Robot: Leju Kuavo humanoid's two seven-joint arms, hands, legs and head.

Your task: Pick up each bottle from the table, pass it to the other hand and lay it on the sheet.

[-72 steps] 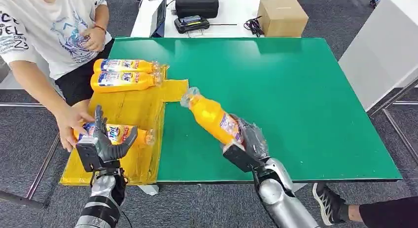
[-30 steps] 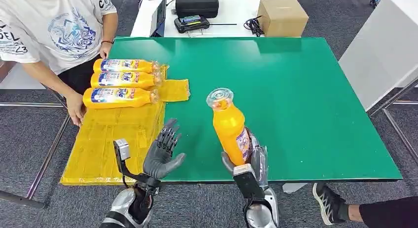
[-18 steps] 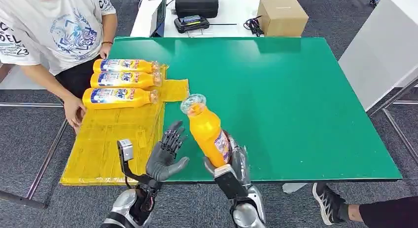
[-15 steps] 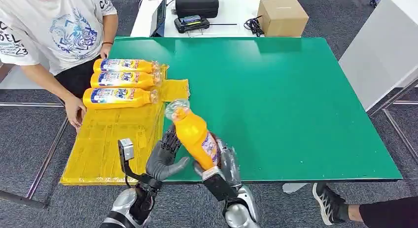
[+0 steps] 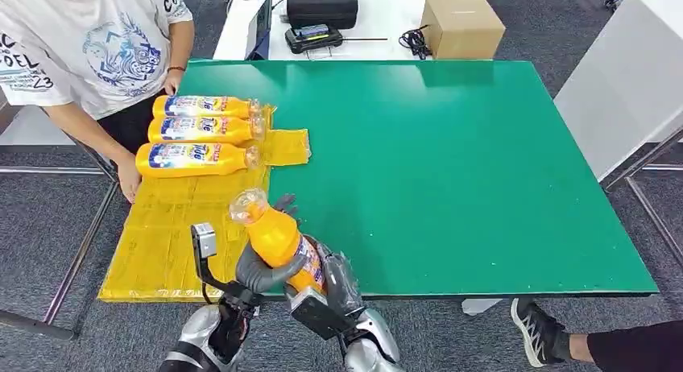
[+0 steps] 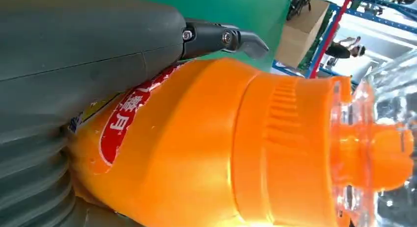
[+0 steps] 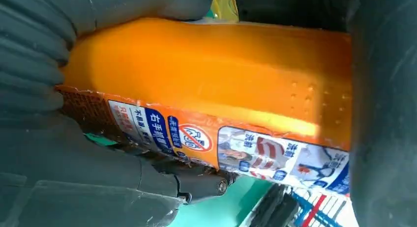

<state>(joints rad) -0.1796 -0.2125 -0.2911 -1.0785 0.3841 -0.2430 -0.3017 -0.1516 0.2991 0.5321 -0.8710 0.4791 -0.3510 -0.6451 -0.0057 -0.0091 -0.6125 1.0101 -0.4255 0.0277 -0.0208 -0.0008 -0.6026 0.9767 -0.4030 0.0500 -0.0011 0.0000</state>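
Table edge (image 5: 483,291): both hands on bottle (image 5: 274,235)

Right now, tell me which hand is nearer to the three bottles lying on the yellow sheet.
Left. The left hand is at the yellow sheet's near edge, on the side of the three bottles; the right hand is farther along the green table, gripping the handover bottle.

- We see 3 bottles (image 5: 199,131) filling the yellow sheet's (image 5: 181,231) far end; its near half lies bare.
- A person's hand (image 5: 129,184) rests at its left edge.
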